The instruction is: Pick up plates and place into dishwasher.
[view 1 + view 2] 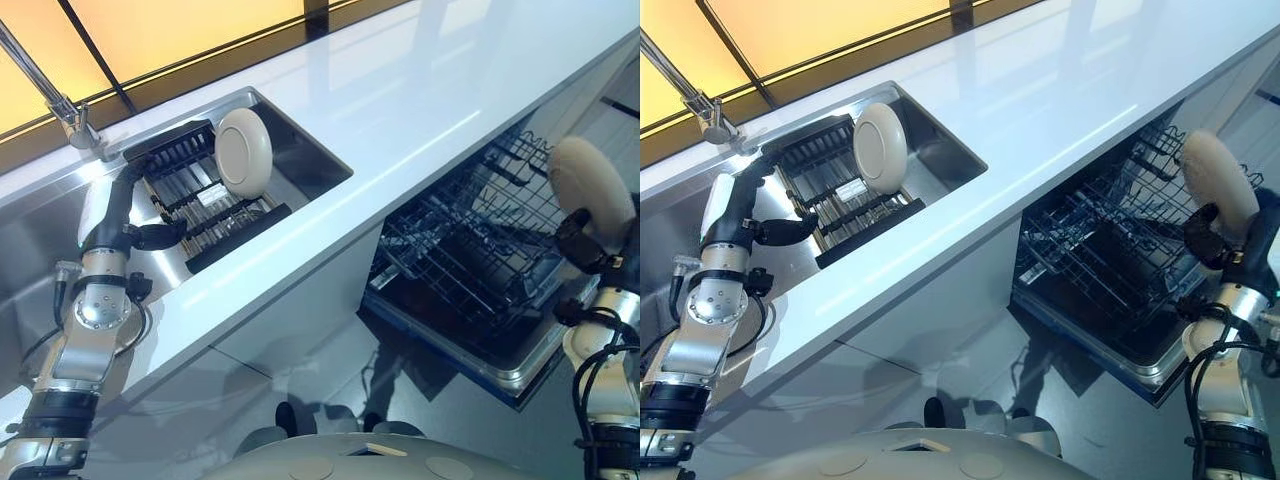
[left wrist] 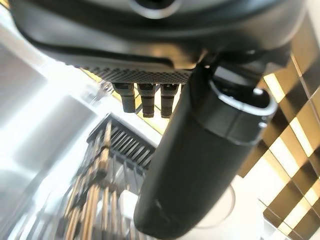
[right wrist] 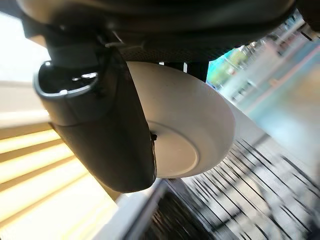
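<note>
A cream plate [image 1: 243,152] stands on edge in the black dish rack [image 1: 190,190] inside the steel sink [image 1: 300,150]. My left hand [image 1: 112,213] rests in the sink just left of the rack, open and holding nothing, its thumb [image 2: 200,165] pointing toward the rack [image 2: 115,150]. My right hand [image 1: 582,242] is shut on a second cream plate [image 1: 592,185], held upright over the right end of the pulled-out dishwasher rack [image 1: 470,240]. In the right wrist view the thumb [image 3: 100,140] presses on this plate's underside [image 3: 190,125].
A white countertop [image 1: 430,90] runs between the sink and the dishwasher below it. The dishwasher door [image 1: 480,355] lies open and low. A tap [image 1: 62,103] stands behind the sink's back edge. Amber window panels line the back.
</note>
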Controlling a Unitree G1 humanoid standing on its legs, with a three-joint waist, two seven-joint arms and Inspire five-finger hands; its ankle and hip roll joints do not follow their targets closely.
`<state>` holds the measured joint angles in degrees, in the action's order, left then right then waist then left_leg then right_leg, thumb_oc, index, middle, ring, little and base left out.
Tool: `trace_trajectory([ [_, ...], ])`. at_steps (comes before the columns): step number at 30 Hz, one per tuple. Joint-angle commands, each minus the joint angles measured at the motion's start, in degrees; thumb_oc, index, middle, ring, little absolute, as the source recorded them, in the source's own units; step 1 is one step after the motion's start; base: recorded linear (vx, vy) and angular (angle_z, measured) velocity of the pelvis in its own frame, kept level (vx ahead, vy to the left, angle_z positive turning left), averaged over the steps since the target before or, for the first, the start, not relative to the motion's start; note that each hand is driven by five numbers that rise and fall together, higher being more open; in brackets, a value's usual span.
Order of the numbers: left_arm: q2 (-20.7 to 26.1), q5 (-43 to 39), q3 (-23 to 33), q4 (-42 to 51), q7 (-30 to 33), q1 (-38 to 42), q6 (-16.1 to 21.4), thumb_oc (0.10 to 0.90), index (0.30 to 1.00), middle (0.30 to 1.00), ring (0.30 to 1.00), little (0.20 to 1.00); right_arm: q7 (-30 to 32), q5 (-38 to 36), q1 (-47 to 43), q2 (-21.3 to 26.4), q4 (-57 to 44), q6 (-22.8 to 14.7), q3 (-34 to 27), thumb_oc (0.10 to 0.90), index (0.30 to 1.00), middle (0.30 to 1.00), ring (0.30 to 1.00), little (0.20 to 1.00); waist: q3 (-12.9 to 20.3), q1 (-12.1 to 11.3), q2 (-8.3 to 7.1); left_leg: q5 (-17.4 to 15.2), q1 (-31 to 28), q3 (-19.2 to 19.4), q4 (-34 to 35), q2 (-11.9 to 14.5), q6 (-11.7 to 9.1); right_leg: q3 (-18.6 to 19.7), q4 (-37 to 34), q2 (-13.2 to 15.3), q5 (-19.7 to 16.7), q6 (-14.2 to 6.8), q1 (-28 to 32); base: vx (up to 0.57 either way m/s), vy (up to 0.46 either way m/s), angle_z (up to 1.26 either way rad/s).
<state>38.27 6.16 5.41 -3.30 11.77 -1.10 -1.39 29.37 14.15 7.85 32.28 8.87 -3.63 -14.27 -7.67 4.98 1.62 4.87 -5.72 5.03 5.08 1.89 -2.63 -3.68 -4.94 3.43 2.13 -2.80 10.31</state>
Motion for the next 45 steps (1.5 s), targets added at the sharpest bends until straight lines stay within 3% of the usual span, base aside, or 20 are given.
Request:
trace_trajectory([
  [1, 4.19, -2.31, 4.17, -0.82, 3.21, 3.91, 2.6, 0.8, 0.9, 0.9, 0.9, 0.9, -0.45, -1.62, -6.14, 5.89, -1.47, -2.13, -0.77, 0.1, 0.3, 0.3, 0.3, 0.2, 1.95, -1.02, -0.37, -7.49, -1.98, -0.17, -1.06, -5.71, 3.62, -1.93, 6.81, -3.73, 1.08, -1.42, -5.81, 0.1, -0.048, 0.01],
  [8, 5.91, -3.31, -0.11, -0.91, 3.57, 7.2, 1.54, 0.8, 0.9, 0.9, 0.9, 0.9, -1.48, -2.36, -12.99, 12.05, 8.17, 2.36, 4.45, 0.1, 0.3, 0.3, 0.3, 0.2, 0.02, -3.23, -0.25, -7.25, -0.5, -1.2, -2.74, -5.52, 2.87, -4.03, 7.85, -3.2, 1.49, -1.08, -6.11, 0.05, -0.063, 0.06],
  [15, 9.35, -5.85, -4.61, -2.87, 3.69, 12.69, 2.36, 0.8, 0.9, 0.9, 0.9, 0.9, -1.02, -8.83, -26.07, 19.49, 21.38, 9.49, 10.88, 0.1, 0.3, 0.3, 0.3, 0.2, -3.07, -6.78, -0.24, -6.83, 3.82, -3.61, -6.56, -5.4, 1.74, -6.48, 9.76, -2.96, 2.26, -0.1, -7.44, 0.03, -0.101, 0.2],
  [18, 11.07, -7.08, -5.46, -3.32, 3.53, 14.72, 3.08, 0.8, 0.9, 0.9, 0.9, 0.9, -0.79, -12.09, -30.63, 21.61, 26.39, 13.18, 13.14, 0.1, 0.3, 0.3, 0.3, 0.2, -5.0, -8.03, -0.1, -6.12, 6.37, -4.73, -7.72, -5.35, 1.13, -7.4, 10.33, -3.01, 2.58, 0.39, -8.55, -0.05, -0.097, 0.24],
  [25, 13.61, -8.76, -6.14, -4.42, 3.78, 18.02, 4.05, 0.8, 0.9, 0.9, 0.9, 0.9, 0.86, -12.87, -37.18, 24.09, 30.98, 17.79, 16.5, 0.1, 0.3, 0.3, 0.3, 0.2, -8.85, -9.55, 0.39, -4.86, 10.95, -6.45, -9.7, -5.32, 0.29, -8.77, 11.58, -2.93, 3.11, 1.26, -10.97, -0.07, -0.074, 0.23],
  [29, 15.31, -10.06, -6.01, -4.83, 4.24, 19.6, 4.5, 0.8, 0.9, 0.9, 0.9, 0.9, -3.24, -11.54, -39.19, 25.5, 32.48, 21.8, 19.04, 0.1, 0.3, 0.3, 0.3, 0.2, -10.96, -9.71, 0.78, -4.13, 13.42, -6.98, -10.35, -5.27, -0.12, -9.07, 12.68, -2.76, 3.5, 1.59, -13.03, -0.1, -0.045, 0.08],
  [33, 16.23, -10.49, -6.27, -5.12, 4.35, 20.8, 4.41, 0.8, 0.9, 0.9, 0.9, 0.9, -11.45, -10.65, -41.19, 25.88, 35.71, 24.73, 22.96, 0.1, 0.3, 0.3, 0.3, 0.2, -12.21, -9.82, 0.82, -3.77, 14.17, -6.84, -10.23, -5.31, -0.16, -9.11, 12.8, -2.72, 3.34, 1.75, -14.03, -0.06, -0.004, 0.1],
  [37, 17.0, -10.93, -6.83, -5.69, 3.73, 22.1, 4.68, 0.8, 0.9, 0.9, 0.9, 0.9, -17.76, -10.31, -43.71, 25.66, 43.89, 23.26, 25.88, 0.1, 0.3, 0.3, 0.3, 0.2, -12.86, -10.17, 0.77, -3.64, 14.23, -6.67, -10.13, -5.22, -0.09, -9.0, 12.47, -2.68, 2.91, 1.68, -14.23, -0.05, 0.003, -0.01],
  [38, 16.97, -10.99, -7.03, -5.62, 3.86, 22.3, 4.64, 0.8, 0.9, 0.9, 0.9, 0.9, -18.25, -10.19, -44.12, 25.52, 44.69, 23.46, 26.54, 0.232, 0.413, 0.413, 0.413, 0.332, -12.99, -10.2, 0.73, -3.57, 14.17, -6.62, -10.03, -5.22, -0.05, -8.89, 12.34, -2.69, 2.76, 1.63, -14.25, -0.05, 0.018, -0.01],
  [39, 16.93, -11.05, -7.17, -5.52, 3.9, 22.55, 4.51, 0.8, 0.9, 0.9, 0.9, 0.9, -19.15, -9.95, -44.54, 25.39, 45.7, 23.88, 27.1, 0.682, 0.799, 0.799, 0.799, 0.782, -13.07, -10.19, 0.68, -3.52, 14.04, -6.49, -9.84, -5.24, 0.02, -8.74, 12.12, -2.74, 2.63, 1.6, -14.19, -0.05, 0.022, -0.01],
  [40, 16.94, -11.11, -7.35, -5.61, 3.88, 22.77, 4.63, 0.8, 0.9, 0.9, 0.9, 0.9, -20.1, -9.51, -44.91, 25.3, 46.82, 23.74, 27.43, 0.8, 0.9, 0.9, 0.9, 0.9, -13.13, -10.21, 0.66, -3.5, 13.88, -6.43, -9.67, -5.25, 0.07, -8.61, 11.94, -2.79, 2.52, 1.55, -14.1, -0.05, 0.02, -0.01],
  [45, 16.59, -10.91, -7.83, -5.58, 3.76, 22.83, 5.17, 0.8, 0.9, 0.9, 0.9, 0.9, -19.04, -10.29, -45.05, 25.11, 47.45, 21.77, 27.81, 0.8, 0.9, 0.9, 0.9, 0.9, -13.07, -9.94, 0.32, -3.49, 12.65, -6.11, -8.77, -5.21, 0.4, -7.73, 11.34, -3.0, 2.0, 1.17, -13.41, -0.04, 0.026, -0.01],
])
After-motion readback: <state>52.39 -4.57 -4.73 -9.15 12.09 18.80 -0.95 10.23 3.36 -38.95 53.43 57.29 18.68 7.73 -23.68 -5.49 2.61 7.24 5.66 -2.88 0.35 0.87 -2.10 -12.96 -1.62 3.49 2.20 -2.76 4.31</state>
